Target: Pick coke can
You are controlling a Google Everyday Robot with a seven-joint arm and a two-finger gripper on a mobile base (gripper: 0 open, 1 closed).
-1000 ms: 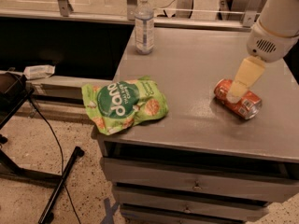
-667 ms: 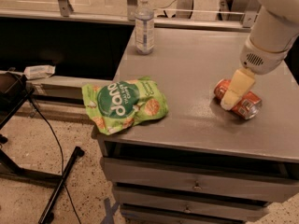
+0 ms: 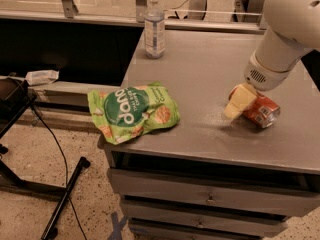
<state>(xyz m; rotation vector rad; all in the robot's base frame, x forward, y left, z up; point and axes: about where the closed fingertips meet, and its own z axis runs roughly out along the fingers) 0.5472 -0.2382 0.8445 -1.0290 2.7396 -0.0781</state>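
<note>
The coke can [image 3: 261,110] is a small red-orange can lying on its side on the grey table top [image 3: 200,64], near the right edge. My gripper [image 3: 238,101] hangs from the white arm [image 3: 285,29] at the upper right. It is low over the table and sits right against the can's left end, covering part of it. Whether it touches or holds the can does not show.
A green snack bag [image 3: 132,111] lies at the table's front left corner, overhanging the edge. A clear plastic bottle [image 3: 154,26] stands at the back left. Drawers [image 3: 210,199] are below the top. A black stand and cable [image 3: 65,194] are on the floor at left.
My gripper has come down and shifted left, from above the can's middle to its left end near the table top. The can, bag and bottle have not moved.
</note>
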